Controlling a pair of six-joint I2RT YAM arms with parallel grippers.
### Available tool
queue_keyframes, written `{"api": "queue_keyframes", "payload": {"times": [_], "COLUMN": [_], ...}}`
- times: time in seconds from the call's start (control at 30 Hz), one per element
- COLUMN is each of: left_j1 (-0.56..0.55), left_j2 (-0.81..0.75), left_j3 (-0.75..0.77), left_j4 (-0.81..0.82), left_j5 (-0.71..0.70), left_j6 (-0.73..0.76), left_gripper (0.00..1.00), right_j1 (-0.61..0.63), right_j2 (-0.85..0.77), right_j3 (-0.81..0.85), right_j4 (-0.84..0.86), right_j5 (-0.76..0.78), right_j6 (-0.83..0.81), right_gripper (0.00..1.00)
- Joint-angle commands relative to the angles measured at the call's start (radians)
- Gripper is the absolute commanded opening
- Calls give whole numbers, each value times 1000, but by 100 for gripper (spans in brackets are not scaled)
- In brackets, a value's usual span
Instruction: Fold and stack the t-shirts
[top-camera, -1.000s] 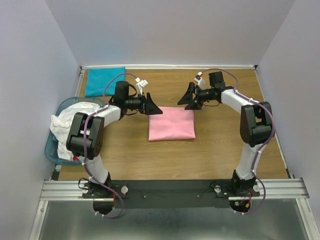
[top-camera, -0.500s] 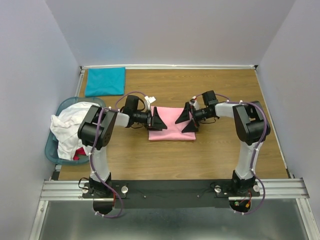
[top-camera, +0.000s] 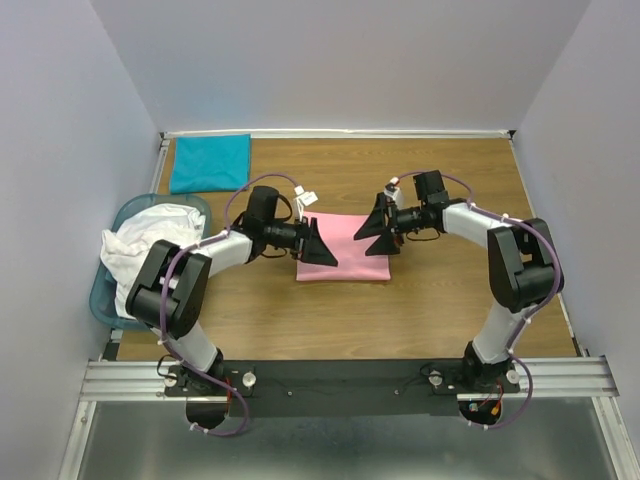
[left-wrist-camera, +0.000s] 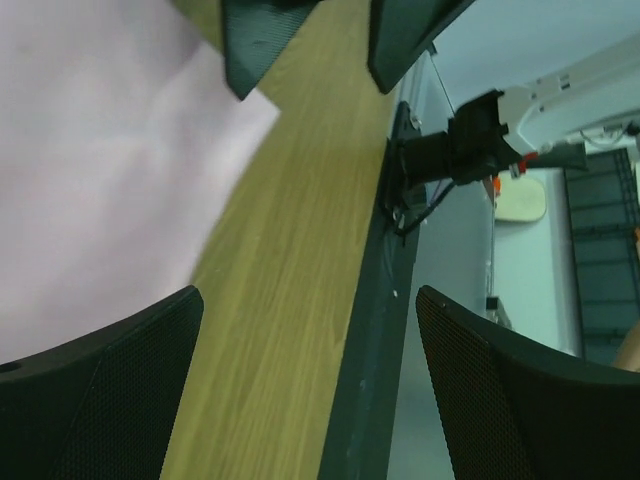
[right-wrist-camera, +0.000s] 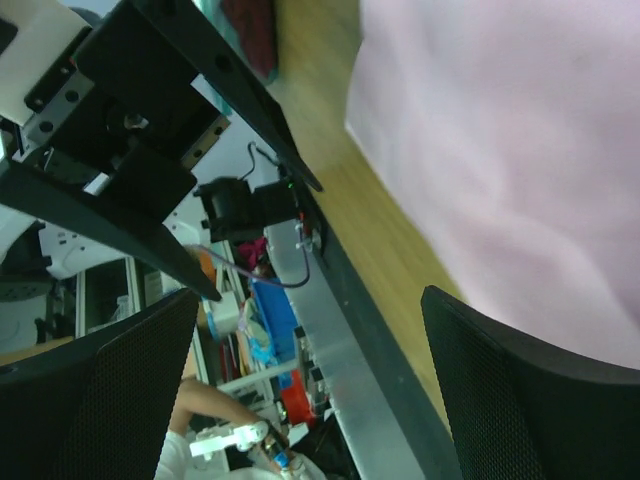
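Top external view, L to R: left gripper (top-camera: 318, 243) hung wide open, empty, over left edge of pink t-shirt (top-camera: 346, 256); folded shirt lay btwn both claws, long axis L–R; right gripper (top-camera: 380, 228), wide open, empty, over right edge; arms equally near.

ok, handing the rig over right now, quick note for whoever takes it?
Left tool: open, empty, over the pink t-shirt's left edge.
Right tool: open, empty, over its right edge.
Pink t-shirt folded, mid-table; teal t-shirt folded, far-left corner, apart from it; white t-shirts heaped in the basket.
Done: two folded. Left: stack them, fold and stack the white ones.
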Motion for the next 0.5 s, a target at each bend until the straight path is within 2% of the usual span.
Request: {"api": "queue_keyframes", "payload": {"times": [0.0, 0.03, 0.1, 0.3, 0.47], "left_j1": [-57, -67, -78, -70, 5], "left_j2": [8, 22, 40, 163, 258], "left_j3": [-50, -73, -75, -66, -84], "left_j4": [43, 114, 137, 130, 107], "left_j5": [10, 13, 13, -13, -33], "left_j6": [-26, -87, -103, -71, -25], "left_gripper": [95, 95, 95, 95, 95], "right_j1": [65, 75, 96, 93, 50], "right_j2": [-31, -28, -19, 105, 190], "right_j3": [-58, -78, -93, -136, -142], "right_j4": [10, 40, 67, 87, 85], "right_j5": [-30, -29, -18, 26, 40], "right_j6": [98, 117, 154, 85, 33], "right_gripper": [100, 100, 100, 100, 100]}}
